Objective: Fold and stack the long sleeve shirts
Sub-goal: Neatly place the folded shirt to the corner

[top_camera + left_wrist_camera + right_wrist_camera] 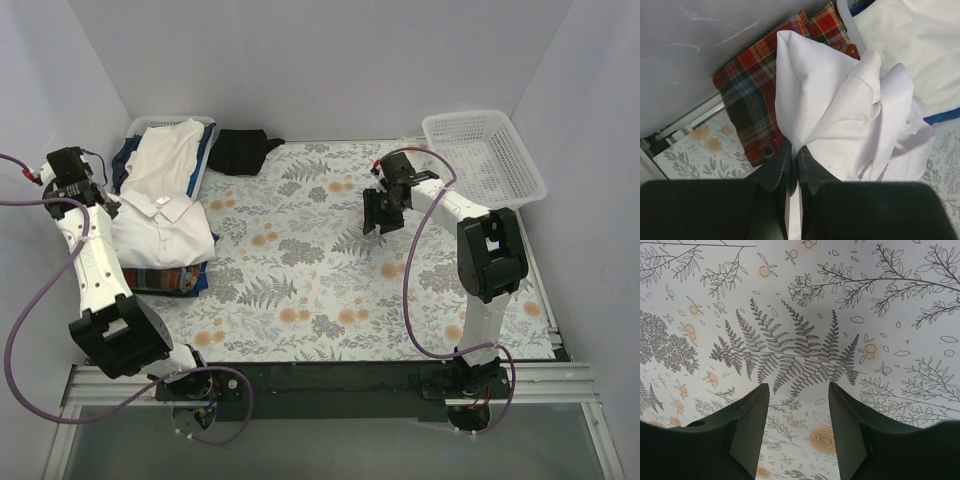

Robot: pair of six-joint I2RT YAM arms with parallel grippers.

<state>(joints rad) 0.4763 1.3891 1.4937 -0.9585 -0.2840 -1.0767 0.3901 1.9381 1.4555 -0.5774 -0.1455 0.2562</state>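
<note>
Left gripper (794, 159) is pinched shut on the white shirt (840, 115), which lies bunched over the plaid shirt (747, 95) at the overhead frame's left. Right gripper (799, 410) hangs open above the floral cloth (805, 300), centre right.

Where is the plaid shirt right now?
In the top view, the plaid shirt lies at the left side of the table, folded beneath the white shirt.

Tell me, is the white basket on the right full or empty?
Empty: the top view shows only the bare mesh floor inside the white basket, with nothing lying in it.
</note>
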